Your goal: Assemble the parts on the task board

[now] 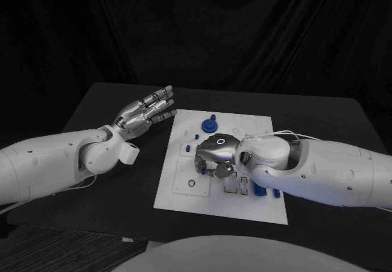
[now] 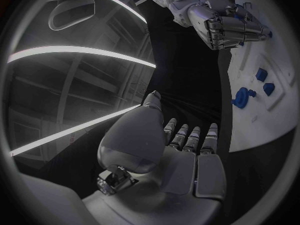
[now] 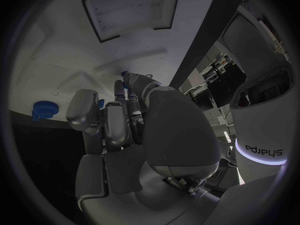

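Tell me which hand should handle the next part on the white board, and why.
Right, probably. The right hand hangs over the board with its fingers curled down among the blue parts. The left hand is raised, fingers apart, off the board's edge and holding nothing.

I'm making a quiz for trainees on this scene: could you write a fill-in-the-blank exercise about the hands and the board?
1. The left robot hand hovers with fingers spread, holding ____.
2. The right robot hand is lowered over the white ____.
3. The round blue part stands near the task board's ____ edge, away from the robot.

Missing words: nothing; task board; far
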`<state>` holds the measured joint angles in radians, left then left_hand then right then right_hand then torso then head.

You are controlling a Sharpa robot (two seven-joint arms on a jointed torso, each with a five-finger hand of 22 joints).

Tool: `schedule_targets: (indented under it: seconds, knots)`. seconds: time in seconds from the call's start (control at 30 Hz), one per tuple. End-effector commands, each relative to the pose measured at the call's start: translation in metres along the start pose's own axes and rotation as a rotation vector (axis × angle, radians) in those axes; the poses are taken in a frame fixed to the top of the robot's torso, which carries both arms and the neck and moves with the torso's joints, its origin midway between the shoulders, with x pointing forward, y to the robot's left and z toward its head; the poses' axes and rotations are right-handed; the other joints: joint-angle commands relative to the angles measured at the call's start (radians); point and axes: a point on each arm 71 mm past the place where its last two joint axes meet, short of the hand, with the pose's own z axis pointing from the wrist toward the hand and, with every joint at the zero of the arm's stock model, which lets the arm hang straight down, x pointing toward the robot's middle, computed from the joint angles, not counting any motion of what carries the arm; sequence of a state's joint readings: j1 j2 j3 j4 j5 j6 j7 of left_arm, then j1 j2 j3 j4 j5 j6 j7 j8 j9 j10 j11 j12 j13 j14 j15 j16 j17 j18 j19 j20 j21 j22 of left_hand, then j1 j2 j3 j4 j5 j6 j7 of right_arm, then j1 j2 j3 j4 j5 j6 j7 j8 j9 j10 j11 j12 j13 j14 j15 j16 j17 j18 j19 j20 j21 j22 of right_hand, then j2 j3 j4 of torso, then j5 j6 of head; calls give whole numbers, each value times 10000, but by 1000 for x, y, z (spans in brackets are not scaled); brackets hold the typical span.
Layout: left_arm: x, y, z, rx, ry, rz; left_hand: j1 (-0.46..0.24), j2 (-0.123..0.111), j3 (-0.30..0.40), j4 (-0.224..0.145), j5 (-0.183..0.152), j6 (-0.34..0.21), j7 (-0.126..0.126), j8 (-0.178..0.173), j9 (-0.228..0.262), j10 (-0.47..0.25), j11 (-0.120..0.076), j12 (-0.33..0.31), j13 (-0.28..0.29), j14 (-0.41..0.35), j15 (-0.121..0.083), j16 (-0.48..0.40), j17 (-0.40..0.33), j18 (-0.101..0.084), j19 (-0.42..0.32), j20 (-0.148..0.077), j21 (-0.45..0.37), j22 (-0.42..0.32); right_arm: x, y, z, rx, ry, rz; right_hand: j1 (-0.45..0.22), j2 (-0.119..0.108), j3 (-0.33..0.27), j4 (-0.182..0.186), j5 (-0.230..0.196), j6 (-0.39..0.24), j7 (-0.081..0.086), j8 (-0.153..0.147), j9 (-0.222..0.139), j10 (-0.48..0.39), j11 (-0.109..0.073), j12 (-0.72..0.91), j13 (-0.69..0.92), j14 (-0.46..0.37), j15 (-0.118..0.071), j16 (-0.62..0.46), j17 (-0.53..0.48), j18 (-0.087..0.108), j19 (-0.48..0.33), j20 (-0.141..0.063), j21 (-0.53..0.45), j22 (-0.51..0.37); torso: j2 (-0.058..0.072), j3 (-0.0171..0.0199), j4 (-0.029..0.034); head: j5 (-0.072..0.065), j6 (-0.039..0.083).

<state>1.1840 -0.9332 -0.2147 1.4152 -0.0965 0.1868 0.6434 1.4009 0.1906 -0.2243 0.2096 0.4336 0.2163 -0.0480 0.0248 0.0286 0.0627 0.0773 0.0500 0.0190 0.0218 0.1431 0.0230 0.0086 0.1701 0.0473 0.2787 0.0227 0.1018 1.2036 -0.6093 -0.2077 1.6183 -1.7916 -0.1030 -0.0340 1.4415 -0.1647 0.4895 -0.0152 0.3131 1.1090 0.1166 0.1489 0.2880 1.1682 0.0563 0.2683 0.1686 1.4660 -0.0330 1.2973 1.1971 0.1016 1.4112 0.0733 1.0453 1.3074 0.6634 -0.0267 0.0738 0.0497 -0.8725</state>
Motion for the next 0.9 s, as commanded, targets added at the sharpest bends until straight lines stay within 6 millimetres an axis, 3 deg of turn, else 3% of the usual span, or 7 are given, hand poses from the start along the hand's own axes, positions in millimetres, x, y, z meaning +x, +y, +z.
schedule_targets:
  seconds: [0.03, 0.4, 0.5, 0.6, 0.73, 0.83, 0.9]
  knots:
    - [2, 0, 1, 51, 110, -164, 5, 60, 28, -52, 50, -12, 62, 54, 12, -38, 42, 52, 6, -6, 85, 31, 16, 102, -28, 14, 21, 10, 1, 1, 0, 64, 10, -2, 20, 79, -29, -41, 42, 19, 2, -38, 15, 159, -67, 33, 24, 150, 43, 3, -8, -37, -48, 9, -40, 1353, -1, -1, 0, 4, -1]
    - [1, 1, 0, -15, 118, -173, 21, 83, 34, -64, 59, -17, 65, 53, 11, -54, 23, 52, 5, 12, 124, 51, 23, 109, -13, 11, 27, 28, 1, 1, 1, 229, 106, -3, 14, 72, -56, -69, 64, -31, 22, -98, -9, 109, -46, 7, 34, 119, 53, -46, -69, -23, -87, 11, -118, 1331, -3, 0, -3, 24, -1]
    - [1, 1, 0, -33, 125, -179, 21, 83, 34, -64, 59, -17, 65, 53, 11, -54, 23, 52, 5, 12, 124, 51, 23, 109, -13, 11, 27, 28, 2, 0, 1, 401, 197, -5, -97, 45, -149, -73, -103, -633, 192, -519, -196, -313, 111, -101, 55, -12, 185, -184, -234, 15, -269, 92, -437, 1251, 1, 1, -2, 26, -1]
    - [1, 1, 1, -47, 135, -185, 28, 87, 35, -70, 64, -19, 68, 53, 11, -57, 19, 53, 5, 18, 134, 58, 25, 111, -7, 11, 30, 33, 3, -2, 0, 562, 325, -10, -252, -65, -265, -39, -245, -1404, 115, -881, -413, -1021, 181, -297, 35, -225, 81, -447, -567, 118, -511, 76, -885, 1142, 1, 1, -2, 29, -1]
    - [1, 2, 1, -64, 150, -195, 28, 87, 35, -70, 64, -19, 68, 53, 11, -57, 19, 53, 5, 18, 134, 58, 25, 111, -7, 11, 30, 33, 4, -2, -1, 662, 404, -12, -300, -98, -411, -31, -430, -2011, -85, -850, -616, -1628, 269, -277, 118, -416, 116, -589, -769, 162, -730, 84, -1222, 1069, 3, 0, -3, 28, -1]
    - [1, 2, 1, -86, 162, -203, 35, 97, 37, -76, 70, 9, 83, 58, 15, -60, 14, 56, 5, 25, 149, 65, 27, 112, -1, 11, 32, 37, 5, -3, -1, 700, 448, -13, -302, -44, -467, -20, -472, -1792, 139, -728, -597, -1687, 240, -107, 224, -445, 84, -572, -777, 168, -758, 82, -1241, 1067, 5, 0, -6, 38, -1]
    - [1, 2, 1, -99, 170, -208, 35, 97, 37, -76, 70, 9, 83, 58, 15, -60, 14, 56, 5, 25, 149, 65, 27, 112, -1, 11, 32, 37, 5, -3, -1, 714, 467, -12, -310, -67, -505, -23, -525, -1834, 15, -753, -618, -1783, 260, -73, 251, -485, 102, -614, -842, 181, -799, 88, -1328, 1047, 1, -1, -4, 48, -1]
